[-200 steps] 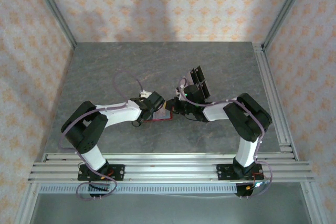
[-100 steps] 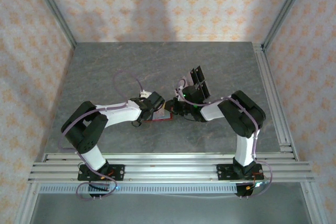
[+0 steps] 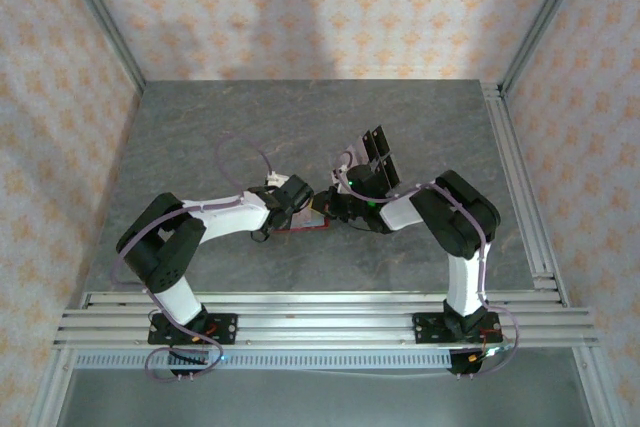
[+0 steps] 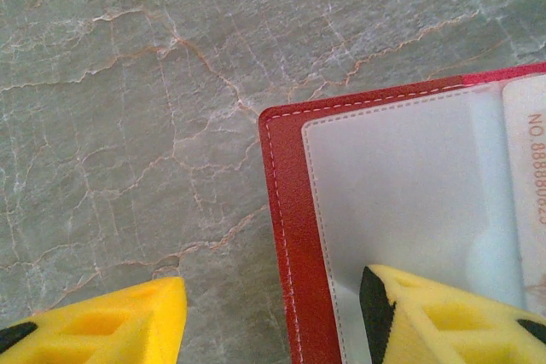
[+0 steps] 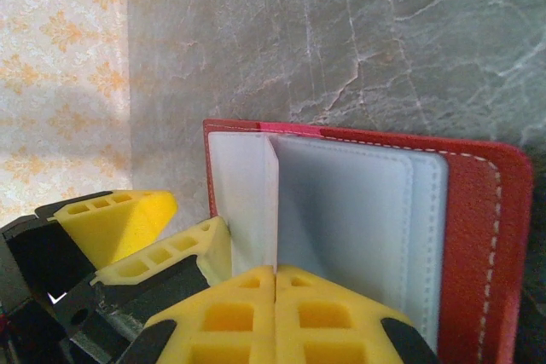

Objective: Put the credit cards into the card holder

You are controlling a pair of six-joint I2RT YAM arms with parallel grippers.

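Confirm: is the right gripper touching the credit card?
Touching. Right wrist view: the pale credit card runs straight into the seam between the right gripper fingers, shut on it with no gap.

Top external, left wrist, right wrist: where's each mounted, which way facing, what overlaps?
Top external: above and behind the bases, looking down at the table; left arm and right arm meet over the card holder.
Left wrist: looks down past the open left gripper at the holder's corner, one finger on its pocket.
Right wrist: looks low across the holder toward the wall; right gripper shut on a pale card.
Shared: all show the card holder; right wrist also catches the left gripper's fingers.
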